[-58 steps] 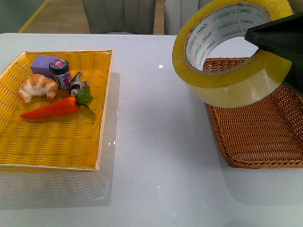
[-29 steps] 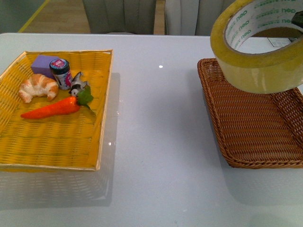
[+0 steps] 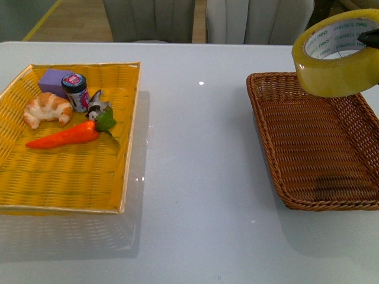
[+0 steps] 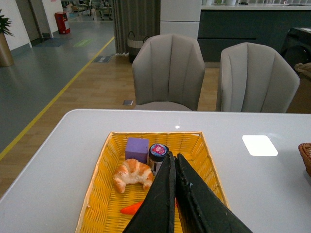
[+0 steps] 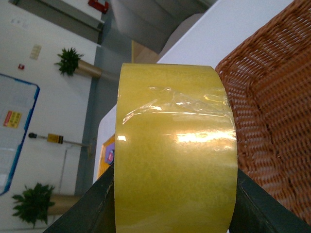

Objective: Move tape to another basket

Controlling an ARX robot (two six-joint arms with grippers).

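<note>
1. Tape (image 3: 337, 56): held in the air over the far end of the basket (image 3: 314, 148), tilted, with its open core facing the front camera. It looks clear of the wicker, not resting on it.
2. Right gripper (image 5: 176, 204): the jaws pinch the tape across its width, one dark jaw on each side of the roll in the wrist view. In the front view only a dark tip shows at the frame edge.
3. Progress, my read: pick and carry are done and the roll is over the target. Left to do: lower it, let go, pull the arm out. The basket holds nothing yet.
4. Left gripper (image 4: 172, 160): jaws pressed together with nothing between them, hanging above the yellow tray (image 3: 71, 177). It looks idle.
5. The tray holds a croissant (image 3: 47, 109), carrot (image 3: 62, 136), purple block (image 3: 53, 80) and small jar (image 3: 76, 92). Tray and basket sit well apart on the white worktop (image 3: 195, 177).
6. Writing: green print repeats on the white core and reads like "deli"; the finer line beside it is too small to read. The jar has a pink label, not legible.
</note>
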